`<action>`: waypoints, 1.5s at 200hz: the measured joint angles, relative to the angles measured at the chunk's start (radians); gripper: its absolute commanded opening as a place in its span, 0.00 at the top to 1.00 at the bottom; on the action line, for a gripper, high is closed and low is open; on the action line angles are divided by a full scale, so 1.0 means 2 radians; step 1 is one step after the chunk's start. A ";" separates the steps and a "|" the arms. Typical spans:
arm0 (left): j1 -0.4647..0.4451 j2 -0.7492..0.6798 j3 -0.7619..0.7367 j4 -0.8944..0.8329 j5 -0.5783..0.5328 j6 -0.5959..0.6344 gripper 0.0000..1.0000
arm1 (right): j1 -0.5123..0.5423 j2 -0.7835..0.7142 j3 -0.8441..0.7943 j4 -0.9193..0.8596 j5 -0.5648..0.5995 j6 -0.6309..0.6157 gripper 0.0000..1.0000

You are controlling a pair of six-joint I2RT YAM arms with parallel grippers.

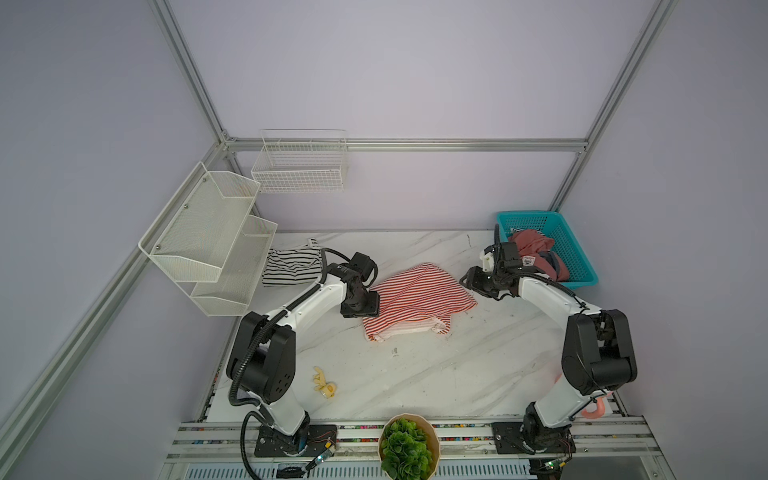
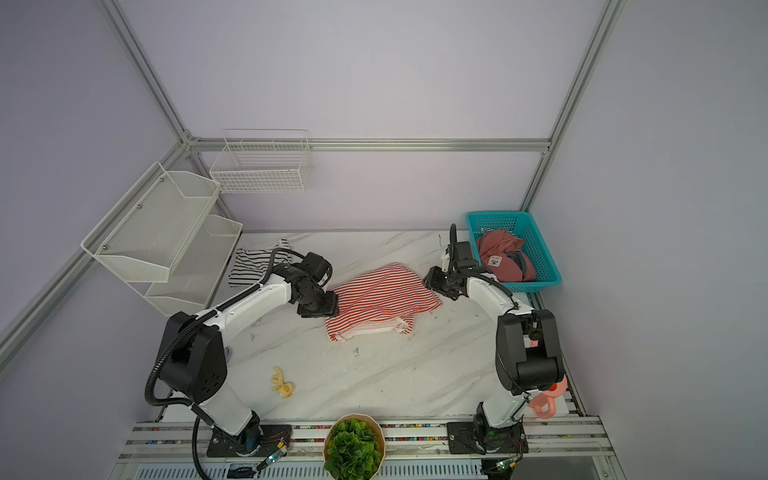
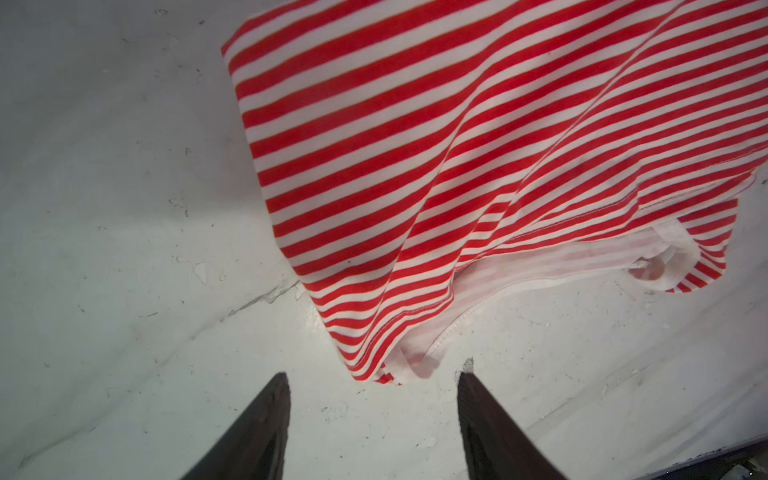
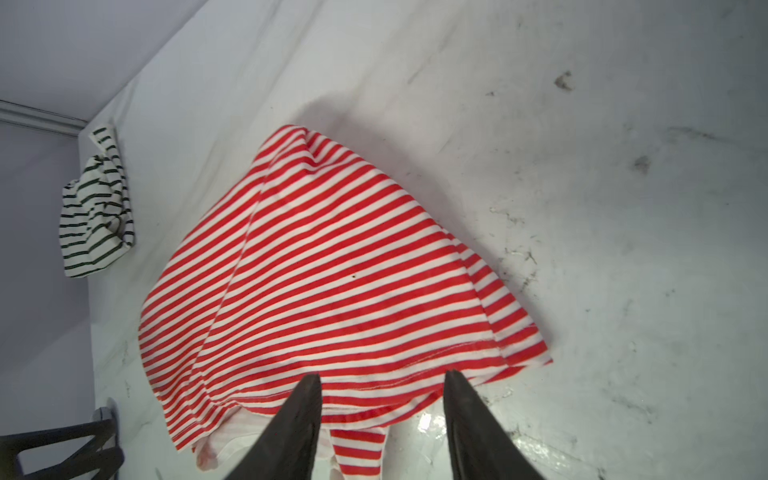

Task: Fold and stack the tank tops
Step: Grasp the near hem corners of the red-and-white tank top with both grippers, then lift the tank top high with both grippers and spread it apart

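In both top views, the red-and-white top (image 1: pixel 419 299) (image 2: pixel 382 297) is lying rumpled near the middle of the marble table (image 1: pixel 415 374), partly folded over itself, with white trim showing along its near edge. The black-and-white top (image 1: pixel 291 266) (image 2: pixel 253 266) is lying folded at the far left of the table, beside the white mesh shelf (image 1: pixel 208 241). The left gripper (image 1: pixel 360 311) is pointing down at the left edge of the red-and-white top, and the right gripper (image 1: pixel 471 284) is hanging by its right edge. A plain dusty-red garment (image 1: pixel 532 249) is lying in the blue basket (image 1: pixel 528 215) at the far right.

In the left wrist view, the left gripper (image 3: pixel 372 382) is standing with its jaws apart and nothing between them, just off a trimmed corner of the red-and-white top (image 3: pixel 415 166) and not touching it.

In the right wrist view, the right gripper (image 4: pixel 382 374) is holding its jaws apart over the hem of the red-and-white top (image 4: pixel 332 270); the cloth is lying flat beneath them, not pinched. The black-and-white top (image 4: pixel 95 208) is showing well beyond it, against the wall.
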 measured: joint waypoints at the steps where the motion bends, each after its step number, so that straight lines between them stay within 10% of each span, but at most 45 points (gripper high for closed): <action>1: 0.000 0.000 -0.001 0.000 0.000 -0.001 0.37 | 0.000 0.000 0.000 0.000 0.000 -0.001 0.49; 197: -0.004 0.054 -0.035 0.031 0.022 -0.047 0.46 | -0.031 0.103 0.021 -0.023 0.007 -0.075 0.54; 300: -0.004 0.055 -0.047 0.044 0.031 -0.059 0.51 | -0.031 0.110 0.022 -0.026 -0.012 -0.090 0.88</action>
